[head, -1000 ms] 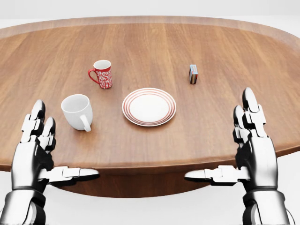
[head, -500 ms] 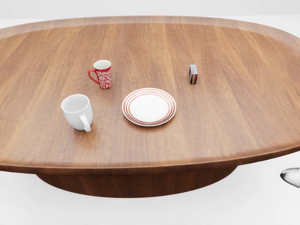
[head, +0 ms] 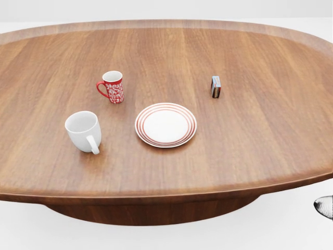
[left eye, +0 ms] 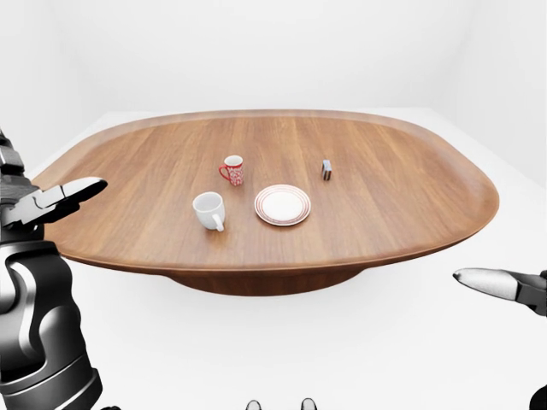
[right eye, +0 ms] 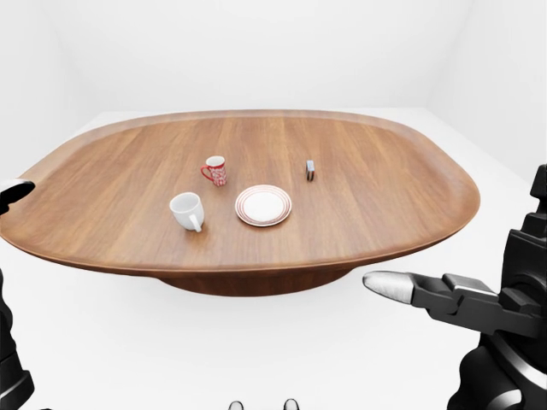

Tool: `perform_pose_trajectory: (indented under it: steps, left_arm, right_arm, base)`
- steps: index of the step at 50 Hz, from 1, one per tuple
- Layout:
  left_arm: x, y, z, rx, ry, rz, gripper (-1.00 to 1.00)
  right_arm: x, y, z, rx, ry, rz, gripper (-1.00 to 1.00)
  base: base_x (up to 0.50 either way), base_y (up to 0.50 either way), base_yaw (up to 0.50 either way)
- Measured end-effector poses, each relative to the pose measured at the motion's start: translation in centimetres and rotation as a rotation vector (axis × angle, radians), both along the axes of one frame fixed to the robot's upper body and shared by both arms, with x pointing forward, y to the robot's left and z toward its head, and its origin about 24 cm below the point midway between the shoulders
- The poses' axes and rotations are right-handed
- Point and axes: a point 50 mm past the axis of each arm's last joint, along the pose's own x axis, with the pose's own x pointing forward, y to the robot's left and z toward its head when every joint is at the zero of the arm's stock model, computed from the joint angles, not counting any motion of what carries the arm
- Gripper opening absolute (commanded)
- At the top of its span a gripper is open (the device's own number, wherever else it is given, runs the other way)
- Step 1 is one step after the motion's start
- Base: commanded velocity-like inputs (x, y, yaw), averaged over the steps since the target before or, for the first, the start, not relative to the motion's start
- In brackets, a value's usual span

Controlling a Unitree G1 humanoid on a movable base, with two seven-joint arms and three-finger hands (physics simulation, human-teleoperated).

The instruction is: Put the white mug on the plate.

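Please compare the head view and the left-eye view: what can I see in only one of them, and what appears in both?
Only the head view shows the objects large enough to read detail, such as the white pattern on the red patterned mug.

Only the left-eye view shows the whole oval wooden table, the white room around it, and the robot's left hand and forearm at the left edge.

Both show the plain white mug, the round white plate with red rings, the small box standing upright, and a fingertip of the right hand.
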Motion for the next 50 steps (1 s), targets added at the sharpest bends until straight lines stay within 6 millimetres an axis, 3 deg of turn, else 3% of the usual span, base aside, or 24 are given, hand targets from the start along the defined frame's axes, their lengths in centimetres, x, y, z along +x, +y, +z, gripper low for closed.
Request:
perform_pose_trajectory:
  steps: [50]
  left_arm:
    - [-0.15,0.06,0.20,-0.004,-0.010,0.000,1.00]
  right_arm:
    - [0.20,0.60,-0.09,-0.033,0.013,0.030,1.00]
  base:
    - [0.26,0.00,0.00]
